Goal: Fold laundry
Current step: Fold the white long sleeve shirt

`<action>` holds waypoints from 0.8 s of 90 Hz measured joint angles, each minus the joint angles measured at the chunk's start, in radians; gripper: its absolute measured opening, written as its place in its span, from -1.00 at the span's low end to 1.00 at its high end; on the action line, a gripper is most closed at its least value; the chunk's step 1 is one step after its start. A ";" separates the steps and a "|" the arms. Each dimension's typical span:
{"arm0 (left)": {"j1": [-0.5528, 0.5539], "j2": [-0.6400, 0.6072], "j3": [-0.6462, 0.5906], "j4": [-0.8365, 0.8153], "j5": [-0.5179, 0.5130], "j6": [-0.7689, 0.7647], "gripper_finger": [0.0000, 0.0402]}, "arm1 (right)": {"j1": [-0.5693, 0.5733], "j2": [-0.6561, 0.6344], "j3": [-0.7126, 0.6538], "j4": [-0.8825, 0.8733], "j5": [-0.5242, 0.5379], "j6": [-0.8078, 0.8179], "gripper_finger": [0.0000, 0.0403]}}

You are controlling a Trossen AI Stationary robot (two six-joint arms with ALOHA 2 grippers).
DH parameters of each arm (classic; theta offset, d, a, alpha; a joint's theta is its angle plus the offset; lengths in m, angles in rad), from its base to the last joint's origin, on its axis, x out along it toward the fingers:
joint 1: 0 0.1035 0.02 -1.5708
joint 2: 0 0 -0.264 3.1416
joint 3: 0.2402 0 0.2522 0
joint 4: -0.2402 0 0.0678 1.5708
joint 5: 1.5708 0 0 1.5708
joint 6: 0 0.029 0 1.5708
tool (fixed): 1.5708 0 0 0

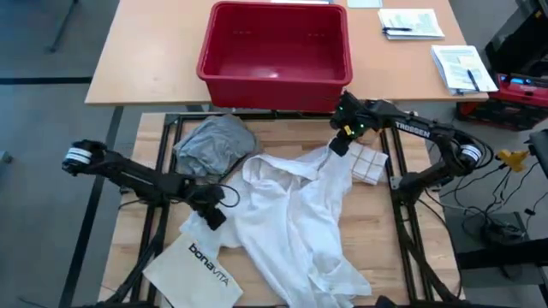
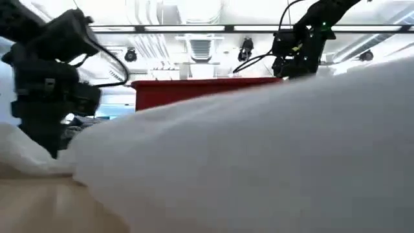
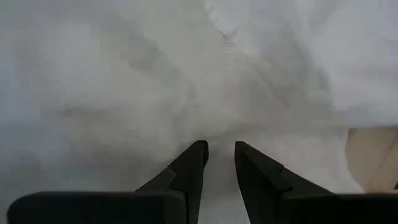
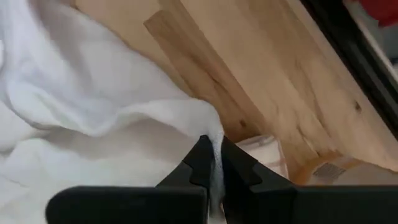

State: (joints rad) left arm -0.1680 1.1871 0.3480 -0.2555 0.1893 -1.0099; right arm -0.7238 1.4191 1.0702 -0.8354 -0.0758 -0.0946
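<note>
In the high view both arms reach inward over the wooden table (image 1: pixel 385 257). The left gripper (image 1: pixel 214 214) sits at the near-left edge of the one white shirt (image 1: pixel 291 222), with the one white bag (image 1: pixel 193 265) just below it and the single grey T-shirt (image 1: pixel 214 144) beyond it. The right gripper (image 1: pixel 341 144) meets the shirt's far-right corner, beside a checked cloth (image 1: pixel 366 164); one red bin (image 1: pixel 276 53) stands behind.

In the low view the shirt fills much of the lower frame, the left gripper (image 2: pixel 48 139) at its edge.

In the left wrist view the fingers (image 3: pixel 186 171) stand slightly parted over white cloth; whether they grip it cannot be told.

In the right wrist view the right gripper (image 4: pixel 217 163) is clenched on a shirt fold.
</note>
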 joint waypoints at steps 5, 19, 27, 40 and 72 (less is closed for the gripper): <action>0.000 -0.035 -0.018 -0.013 0.000 -0.028 -0.61 | -0.004 -0.002 0.000 0.003 0.011 0.016 -1.00; 0.000 -0.107 -0.037 -0.103 0.000 -0.074 -0.61 | -0.017 -0.003 -0.001 -0.006 0.052 0.043 -1.00; 0.000 -0.128 -0.038 -0.137 0.000 -0.077 -0.61 | -0.021 -0.003 -0.008 -0.012 0.050 0.055 -1.00; 0.000 -0.137 -0.038 -0.155 0.002 -0.077 -0.61 | -0.021 0.002 -0.046 -0.058 0.050 0.080 -1.00; 0.001 -0.145 -0.041 -0.051 -0.040 -0.153 -0.61 | -0.019 -0.013 -0.122 -0.047 0.051 0.145 -1.00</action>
State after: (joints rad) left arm -0.1673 1.0423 0.3069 -0.3067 0.1497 -1.1627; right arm -0.7424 1.4058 0.9478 -0.8822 -0.0251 0.0505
